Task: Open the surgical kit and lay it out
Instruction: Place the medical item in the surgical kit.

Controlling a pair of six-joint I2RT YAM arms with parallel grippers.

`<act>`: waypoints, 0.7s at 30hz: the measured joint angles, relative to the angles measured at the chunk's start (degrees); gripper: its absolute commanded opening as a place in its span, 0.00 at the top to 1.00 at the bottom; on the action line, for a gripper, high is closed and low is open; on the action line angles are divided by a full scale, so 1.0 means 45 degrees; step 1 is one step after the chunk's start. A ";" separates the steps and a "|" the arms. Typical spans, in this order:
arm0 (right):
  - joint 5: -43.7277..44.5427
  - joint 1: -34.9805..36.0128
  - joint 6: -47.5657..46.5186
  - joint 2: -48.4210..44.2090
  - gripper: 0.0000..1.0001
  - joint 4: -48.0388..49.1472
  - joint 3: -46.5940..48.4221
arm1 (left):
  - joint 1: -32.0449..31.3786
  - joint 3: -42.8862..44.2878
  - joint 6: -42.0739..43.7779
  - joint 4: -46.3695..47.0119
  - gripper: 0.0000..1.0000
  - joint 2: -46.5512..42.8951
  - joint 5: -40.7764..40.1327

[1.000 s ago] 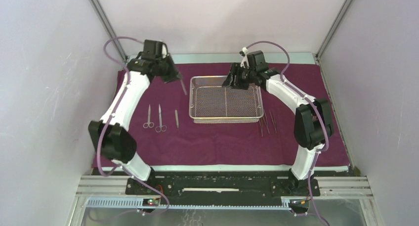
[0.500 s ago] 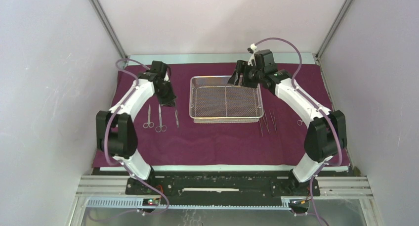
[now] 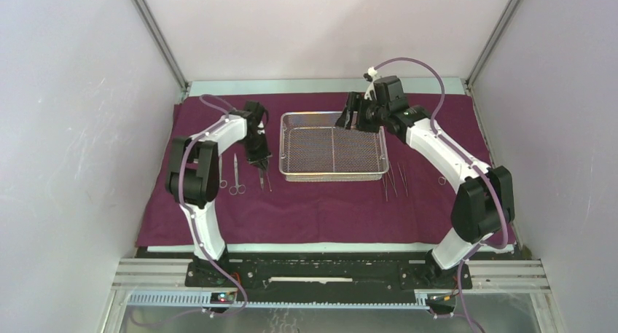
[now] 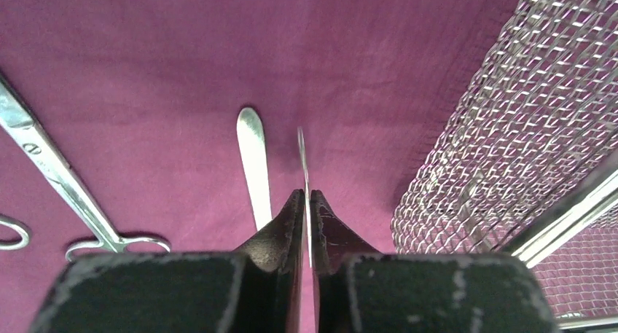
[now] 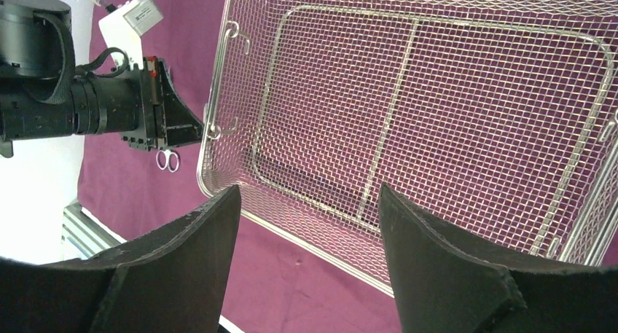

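The cloth wrap [image 4: 146, 71] is matt, finely woven fabric. The wire-mesh tray [image 4: 510, 129] is bright, glossy metal. The tweezers [image 4: 251, 151] and scissors [image 4: 58, 176] are smooth polished steel. The left claw [image 4: 305, 198] is matt black, scuffed pale along its edges.

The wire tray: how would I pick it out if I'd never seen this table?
Find the big maroon cloth. Toward its far middle sits the wire tray, a shallow silver mesh rectangle; its neighbours are only thin steel instruments.

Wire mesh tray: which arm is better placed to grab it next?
Right, probably: the right claw hangs open over the tray, while the left claw is pinched on a thin steel instrument beside it.
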 measured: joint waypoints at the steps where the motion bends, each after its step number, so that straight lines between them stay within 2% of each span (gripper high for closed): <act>1: 0.0000 0.0034 0.0000 -0.0005 0.22 0.0000 0.0000 | -0.0019 0.0068 0.0049 0.0029 0.88 0.0073 -0.0010; 13: 0.0364 0.0291 -0.0155 -0.0044 0.22 -0.0165 -0.0112 | -0.0063 0.0233 0.0180 0.0180 0.81 0.0311 -0.0335; 21: 0.1919 0.1967 -0.0495 -0.1083 0.20 -0.0782 -0.1608 | -0.0053 0.0879 0.0214 0.0053 0.69 0.0155 -0.0253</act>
